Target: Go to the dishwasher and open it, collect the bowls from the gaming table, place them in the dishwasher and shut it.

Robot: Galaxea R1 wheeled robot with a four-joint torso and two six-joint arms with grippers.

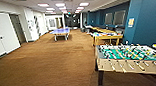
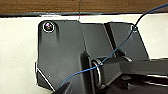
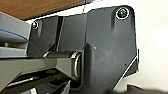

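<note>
Facing a carpeted games room, gaming table [image 1: 107, 35] beyond foosball table [image 1: 129, 56], pincer states indiscernible

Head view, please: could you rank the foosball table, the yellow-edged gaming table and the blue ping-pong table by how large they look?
1. Foosball table, largest, though nearest the camera.
2. Gaming table.
3. Ping-pong table, smallest, but farthest off, so true sizes stay unsure.
</note>
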